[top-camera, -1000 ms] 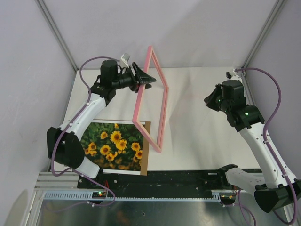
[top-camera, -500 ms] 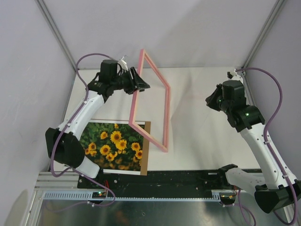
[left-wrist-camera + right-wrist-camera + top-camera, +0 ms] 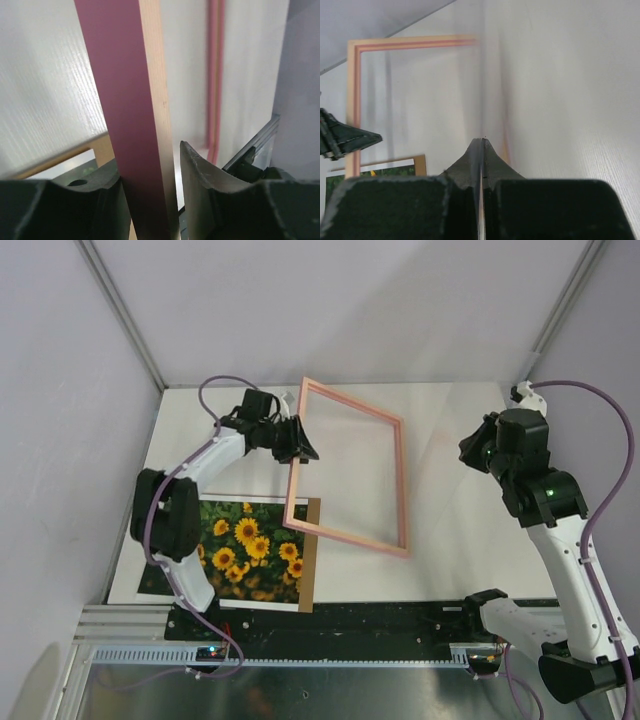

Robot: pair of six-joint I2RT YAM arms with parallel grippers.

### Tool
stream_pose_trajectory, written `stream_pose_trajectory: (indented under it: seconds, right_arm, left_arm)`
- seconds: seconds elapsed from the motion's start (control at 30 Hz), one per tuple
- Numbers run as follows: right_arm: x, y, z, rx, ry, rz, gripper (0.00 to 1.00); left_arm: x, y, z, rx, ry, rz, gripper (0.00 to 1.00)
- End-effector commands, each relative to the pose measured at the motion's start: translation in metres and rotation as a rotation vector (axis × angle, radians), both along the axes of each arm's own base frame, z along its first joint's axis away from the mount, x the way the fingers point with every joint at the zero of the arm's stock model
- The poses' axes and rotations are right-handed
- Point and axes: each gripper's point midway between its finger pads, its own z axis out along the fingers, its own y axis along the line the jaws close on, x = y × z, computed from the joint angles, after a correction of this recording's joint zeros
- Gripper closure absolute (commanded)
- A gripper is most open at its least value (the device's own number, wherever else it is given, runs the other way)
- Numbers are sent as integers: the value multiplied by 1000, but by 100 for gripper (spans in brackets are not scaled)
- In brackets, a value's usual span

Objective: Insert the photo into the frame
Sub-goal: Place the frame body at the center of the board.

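Top external view: the left gripper (image 3: 297,447) is clamped on the left rail of the frame (image 3: 401,485) and holds it over the middle of the counter (image 3: 450,520), toward the far edge. The frame seems tilted, with its pale peach-wood side facing up. Its near-left corner overlaps the far-right corner of the brown backing board (image 3: 311,540) in this view; I cannot tell whether it touches anything there. The photo (image 3: 245,545) lies face up on that board, at the near-left corner of the counter.

In the left wrist view, the two fingers squeeze the rail from both sides, pink face and wood edge between them. The right gripper (image 3: 473,452) hangs near the right edge, well apart from the frame; the right wrist view shows its fingers pressed together with a thin, clear sheet between.

I judge that the step in hand is placing the frame, and the photo is not yet touched. The next move calls for laying the frame flat, back side up, on bare counter beside the photo, then releasing it.
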Motion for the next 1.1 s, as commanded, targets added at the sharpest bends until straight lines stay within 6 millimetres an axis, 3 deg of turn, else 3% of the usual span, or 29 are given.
stream_pose_trajectory:
  seconds: [0.0, 0.23, 0.43, 0.63, 0.8, 1.07]
  right_arm:
    - [-7, -13, 34, -23, -87, -33, 100]
    - [-16, -18, 53, -30, -120, -37, 100]
    - [-17, -9, 64, -5, -143, 3, 100]
    - [-9, 16, 68, 48, -157, 108, 100]
    - [4, 56, 71, 142, -161, 287, 100]
    - [22, 89, 51, 253, -112, 467, 100]
  left_arm:
    - [13, -8, -17, -8, -61, -111, 58]
    - [20, -12, -71, 21, 15, -159, 57]
    - [27, -10, -88, 48, 26, -160, 51]
    - [35, -3, -84, 97, -5, -120, 43]
    - [39, 9, -67, 154, -59, -53, 39]
    - [21, 37, -60, 336, -101, 77, 42]
